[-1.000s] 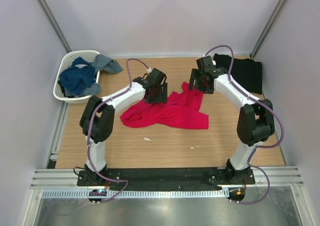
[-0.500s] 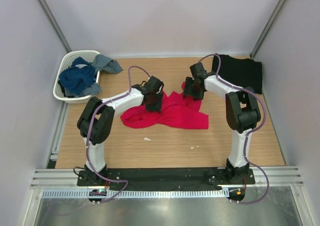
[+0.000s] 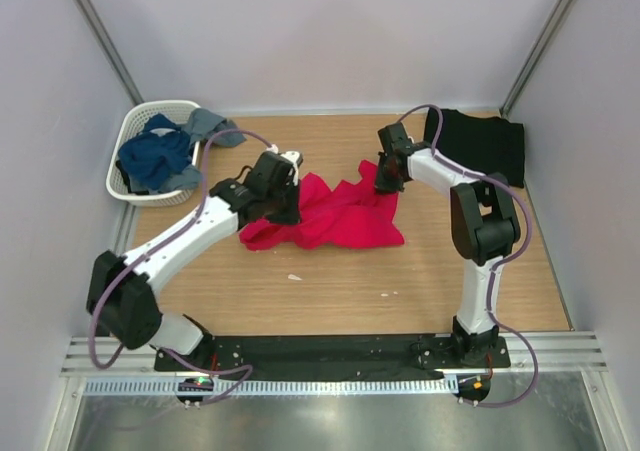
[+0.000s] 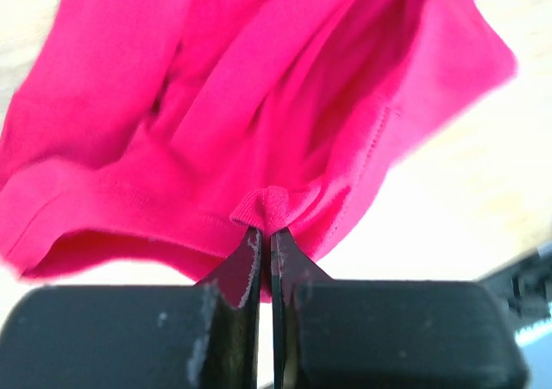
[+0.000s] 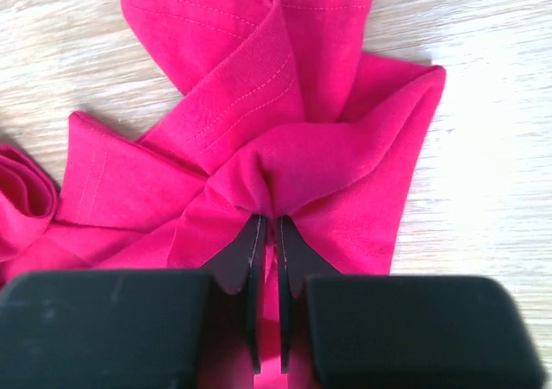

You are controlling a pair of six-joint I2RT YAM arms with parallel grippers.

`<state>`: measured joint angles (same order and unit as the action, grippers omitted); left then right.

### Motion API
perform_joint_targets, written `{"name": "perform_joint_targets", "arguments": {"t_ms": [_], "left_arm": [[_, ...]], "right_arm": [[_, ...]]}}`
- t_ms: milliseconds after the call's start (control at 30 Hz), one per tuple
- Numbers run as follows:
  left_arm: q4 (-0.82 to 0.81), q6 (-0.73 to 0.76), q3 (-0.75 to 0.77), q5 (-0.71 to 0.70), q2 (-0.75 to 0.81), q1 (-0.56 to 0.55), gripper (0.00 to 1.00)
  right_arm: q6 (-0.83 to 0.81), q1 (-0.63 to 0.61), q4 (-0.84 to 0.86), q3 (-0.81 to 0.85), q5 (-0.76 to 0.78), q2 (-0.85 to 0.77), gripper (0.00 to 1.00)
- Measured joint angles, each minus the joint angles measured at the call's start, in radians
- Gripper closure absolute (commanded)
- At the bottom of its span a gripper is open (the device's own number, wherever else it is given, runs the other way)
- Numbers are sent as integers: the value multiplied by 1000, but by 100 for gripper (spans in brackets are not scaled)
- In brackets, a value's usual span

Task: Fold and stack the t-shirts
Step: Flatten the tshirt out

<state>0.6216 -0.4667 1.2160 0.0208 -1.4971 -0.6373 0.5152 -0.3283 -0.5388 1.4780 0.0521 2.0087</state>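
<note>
The red t-shirt (image 3: 335, 214) lies crumpled in the middle of the wooden table. My left gripper (image 3: 285, 196) pinches its left part; in the left wrist view the gripper (image 4: 266, 234) is shut on a ribbed fold of the red t-shirt (image 4: 285, 87). My right gripper (image 3: 385, 178) holds the shirt's far right corner; the right wrist view shows this gripper (image 5: 267, 222) shut on a bunched pleat of the red t-shirt (image 5: 259, 104). The black t-shirt (image 3: 480, 143) lies folded at the table's far right corner, apart from both grippers.
A white lattice basket (image 3: 135, 131) stands at the far left, filled with blue and grey clothes (image 3: 160, 156), one grey piece hanging over its rim. Grey walls close in the table on three sides. Small white specks (image 3: 295, 277) lie on the wood near the front.
The right gripper came down and the left one rose, and both shut on the red t-shirt. The left arm stretched out and lifted its part; the shirt is now bunched tighter.
</note>
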Motion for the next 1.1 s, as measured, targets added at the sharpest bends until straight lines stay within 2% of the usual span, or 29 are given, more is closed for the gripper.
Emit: {"name": "perform_joint_targets", "arguments": {"t_ms": [167,333,400,500,533,633,667,800,833,967,1100], "left_arm": [[67,-6,-120,34,196,-29,97],[152,-81,-238,65,303,-109,94],[174,-114,-281,80,336,-120,87],[237,-162,-332,87,385,-120,63],[260,-175,-338,85,394,-120,39],[301,-211,-338,45,396,-120,14],[311,-218,-330,25,389,-120,11],[335,-237,-200,-69,290,-104,9],[332,-237,-148,-90,250,-90,9],[275,-237,39,-150,76,-27,15],[214,-214,186,-133,-102,-6,22]], "right_arm": [[11,-2,0,-27,47,-37,91],[28,3,-18,-108,72,-142,91],[40,9,-26,-148,85,-190,91],[47,33,-30,-201,123,-247,91],[48,44,-33,-214,137,-262,90],[46,76,-41,-238,168,-293,84],[44,84,-43,-242,175,-299,82],[24,89,-52,-243,181,-305,62],[16,89,-56,-243,181,-307,53],[-10,87,-95,-231,179,-327,48],[-26,86,-145,-218,174,-383,47]]}}
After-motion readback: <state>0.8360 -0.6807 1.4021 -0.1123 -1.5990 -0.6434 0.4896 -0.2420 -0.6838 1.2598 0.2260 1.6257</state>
